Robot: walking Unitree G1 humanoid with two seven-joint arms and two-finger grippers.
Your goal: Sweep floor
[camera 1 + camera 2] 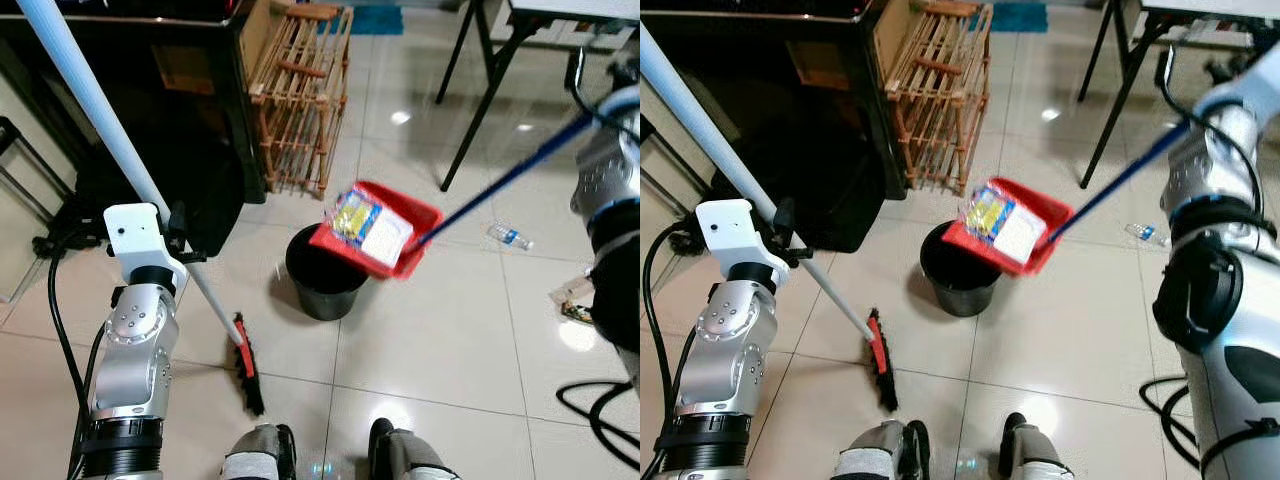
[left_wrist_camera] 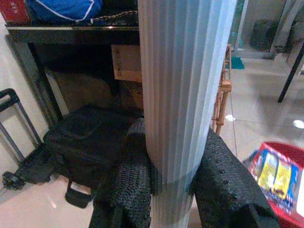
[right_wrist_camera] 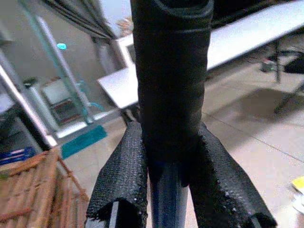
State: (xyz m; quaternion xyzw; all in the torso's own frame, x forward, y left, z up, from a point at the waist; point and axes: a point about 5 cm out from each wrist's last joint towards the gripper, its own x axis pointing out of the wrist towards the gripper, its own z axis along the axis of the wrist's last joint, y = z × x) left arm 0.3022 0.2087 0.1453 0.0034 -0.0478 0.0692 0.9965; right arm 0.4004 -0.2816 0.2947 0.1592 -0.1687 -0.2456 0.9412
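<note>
My left gripper (image 2: 173,190) is shut on the pale blue broom handle (image 1: 95,105); the handle slants down to the red and black broom head (image 1: 247,365), which rests on the tiles by my feet. My right gripper (image 3: 164,190) is shut on the black grip of the dustpan's blue pole (image 1: 510,180). The red dustpan (image 1: 378,228) hangs tilted over the black bin (image 1: 322,275), with yellow and white wrappers (image 1: 368,225) lying in it.
A wooden rack (image 1: 300,95) and a dark cabinet (image 1: 180,110) stand behind the bin. A plastic bottle (image 1: 510,237) and scrap litter (image 1: 575,298) lie on the tiles at right. Black table legs (image 1: 480,90) stand at the back right, and cables (image 1: 600,410) lie at the lower right.
</note>
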